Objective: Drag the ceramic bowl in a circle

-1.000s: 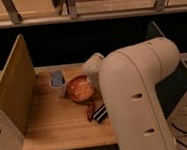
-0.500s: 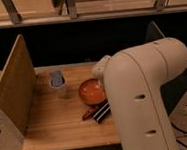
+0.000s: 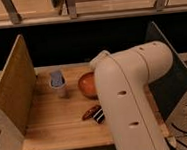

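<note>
The ceramic bowl [image 3: 86, 85], shallow, glossy and orange-red, sits on the wooden table [image 3: 57, 126] near its middle, its right part hidden behind my arm. My big white arm [image 3: 132, 95] reaches in from the right front, and its wrist end [image 3: 100, 57] hangs over the bowl's far right side. My gripper is at the bowl's right edge, hidden behind the arm.
A small pale cup with a blue top [image 3: 57, 83] stands just left of the bowl. A dark striped flat object [image 3: 93, 113] lies in front of the bowl by the arm. Upright wooden panels [image 3: 13, 90] wall the table's left and right sides.
The bowl slid right with my arm, then a little back toward the far side. The cup and the striped object have stayed put.
</note>
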